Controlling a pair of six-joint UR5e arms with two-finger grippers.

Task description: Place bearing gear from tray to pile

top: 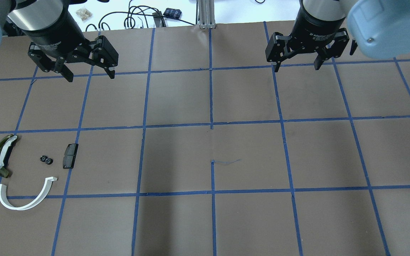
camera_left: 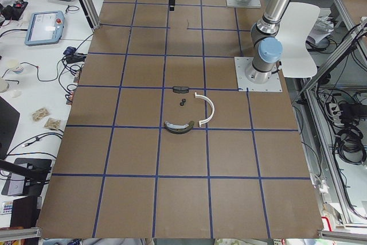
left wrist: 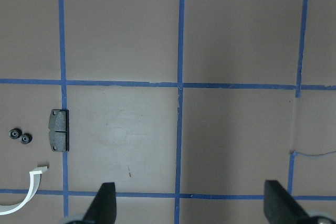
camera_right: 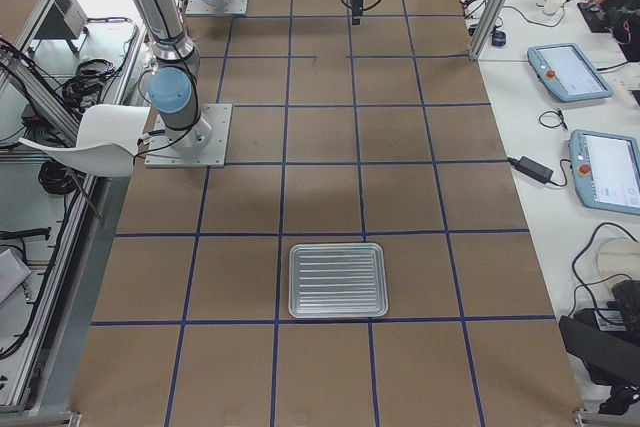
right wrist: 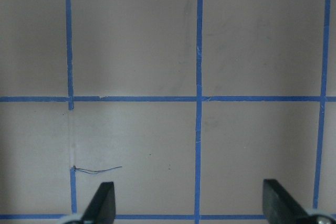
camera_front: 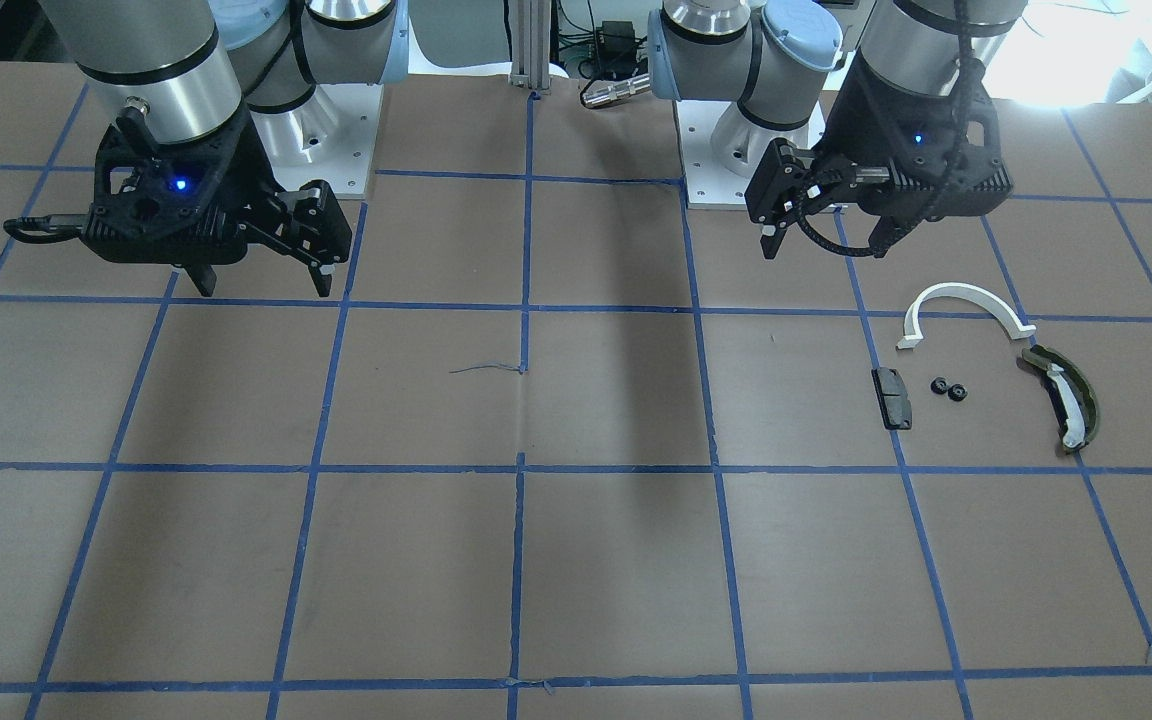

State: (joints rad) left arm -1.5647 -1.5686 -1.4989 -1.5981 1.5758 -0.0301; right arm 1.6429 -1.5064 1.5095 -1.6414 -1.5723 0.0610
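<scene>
Left jaws, right jaws: spread, empty. Two small black toothed gears [top: 46, 160] apart from left jaws; ribbed silver metal tray [camera_right: 337, 279] looks bare. Risk: reaching there grasps nothing.

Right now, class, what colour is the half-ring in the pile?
White; the half-ring shows best in the front-facing view.

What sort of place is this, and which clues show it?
Probably a robotics lab: left gripper and right gripper hang open over a tape-gridded table, with teach pendants on the side bench.
</scene>
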